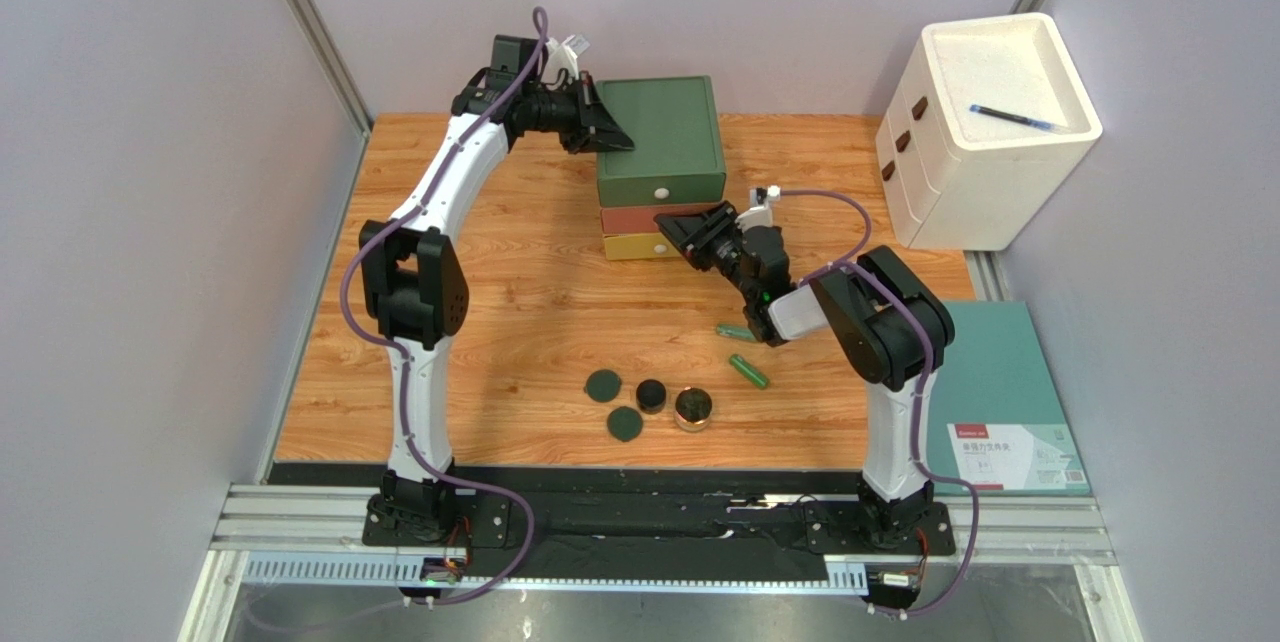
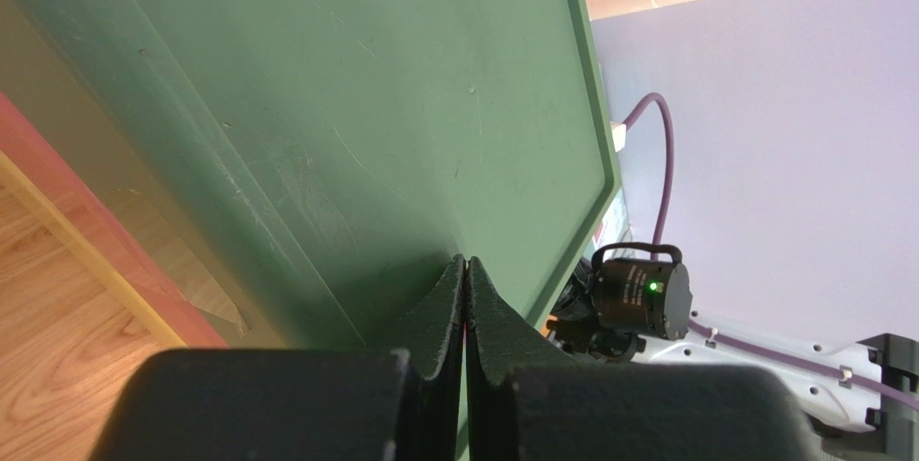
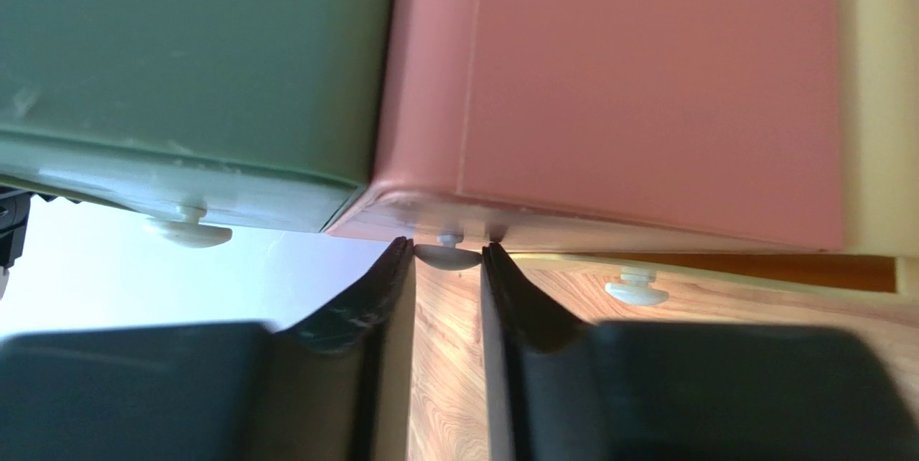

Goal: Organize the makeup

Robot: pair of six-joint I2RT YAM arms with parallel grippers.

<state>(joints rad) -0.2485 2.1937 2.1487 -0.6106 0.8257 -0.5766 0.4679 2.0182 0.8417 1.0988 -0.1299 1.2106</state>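
Note:
The makeup lies on the wooden table in front of the arms: two dark green discs [image 1: 603, 386] [image 1: 624, 425], a black jar [image 1: 651, 395], a gold-rimmed compact [image 1: 693, 408] and two green tubes [image 1: 748, 371] [image 1: 733, 330]. Behind them stands the green, red and yellow drawer box [image 1: 661, 132]. My left gripper [image 1: 609, 132] [image 2: 465, 263] is shut and empty, its tips against the box's green top [image 2: 378, 106]. My right gripper [image 1: 684, 234] [image 3: 447, 249] is at the red drawer [image 3: 647, 84], its fingertips closed on either side of that drawer's small white knob [image 3: 447, 256].
A white drawer cabinet [image 1: 984, 132] stands at the back right with a blue pen [image 1: 1017, 114] on top. A teal folder [image 1: 1007, 402] lies off the table's right edge. The green drawer's knob [image 3: 190, 229] and the yellow drawer's knob [image 3: 635, 289] flank the held one.

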